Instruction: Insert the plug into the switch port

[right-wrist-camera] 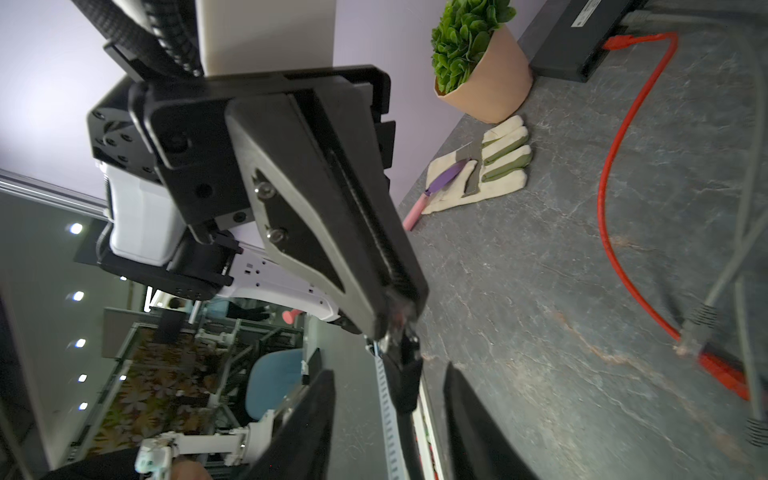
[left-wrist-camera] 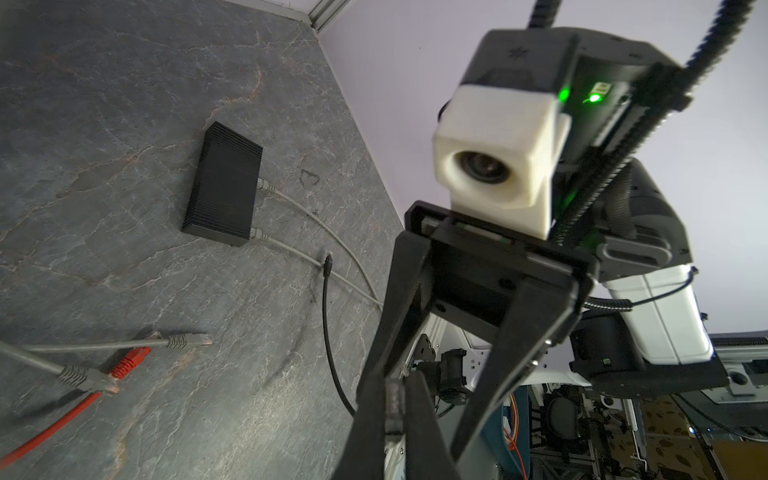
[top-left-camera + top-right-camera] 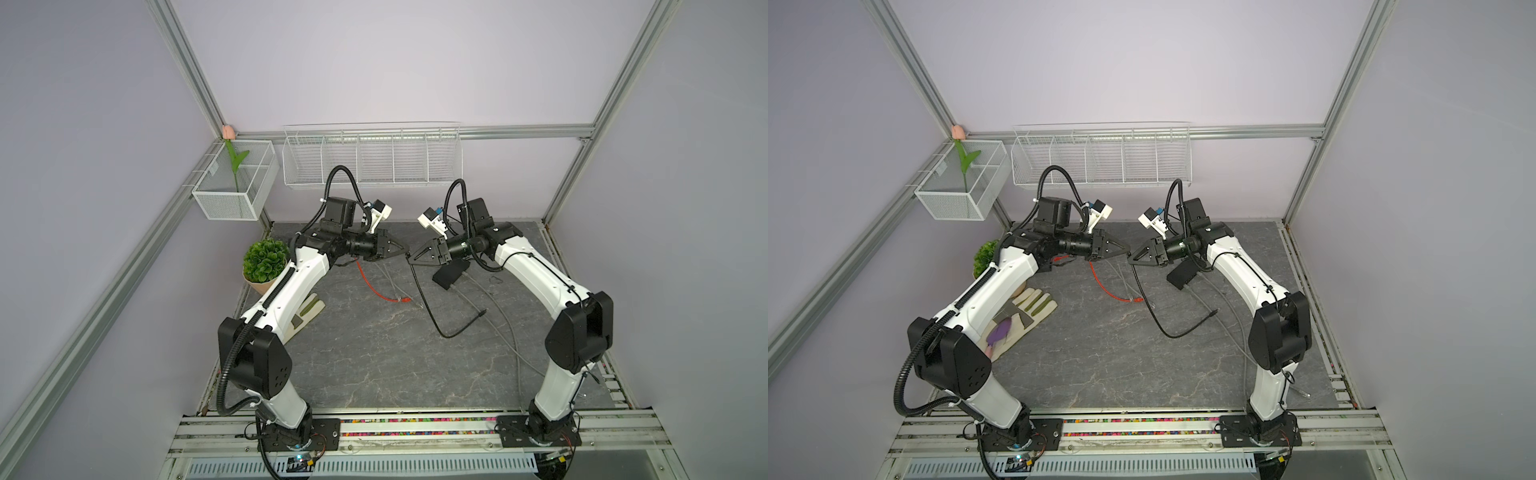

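A plant (image 3: 266,259) and a glove (image 3: 1025,311) sit by the left arm. A red cable (image 3: 370,286) trails across the table (image 3: 374,365) beneath the grippers. The switch (image 3: 449,273) lies flat under the right wrist, with two grey cables (image 2: 299,212) plugged in.

The left gripper (image 3: 404,251) is clamped on the plug (image 1: 403,332) in mid-air, apart from the switch, and the black cable (image 3: 424,303) hangs down to the table. The right gripper (image 3: 412,260) faces it tip to tip, fingers spread wide, gripping nothing.
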`<action>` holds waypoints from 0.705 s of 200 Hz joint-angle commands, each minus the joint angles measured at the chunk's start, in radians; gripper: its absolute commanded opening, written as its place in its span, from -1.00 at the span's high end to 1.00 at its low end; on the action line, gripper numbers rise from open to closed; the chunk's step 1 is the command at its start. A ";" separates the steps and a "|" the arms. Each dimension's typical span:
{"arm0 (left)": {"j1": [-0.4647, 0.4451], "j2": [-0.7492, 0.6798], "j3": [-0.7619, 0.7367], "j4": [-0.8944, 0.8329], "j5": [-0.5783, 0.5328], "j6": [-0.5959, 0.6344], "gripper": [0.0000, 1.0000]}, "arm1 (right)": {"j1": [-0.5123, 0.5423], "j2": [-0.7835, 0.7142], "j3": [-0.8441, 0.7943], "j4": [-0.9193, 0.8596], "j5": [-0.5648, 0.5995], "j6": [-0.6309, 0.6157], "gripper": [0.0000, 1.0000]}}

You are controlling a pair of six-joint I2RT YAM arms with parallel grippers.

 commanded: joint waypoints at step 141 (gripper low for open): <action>-0.002 -0.063 -0.005 -0.016 -0.267 -0.080 1.00 | 0.201 -0.016 0.238 -0.229 0.804 -0.221 0.04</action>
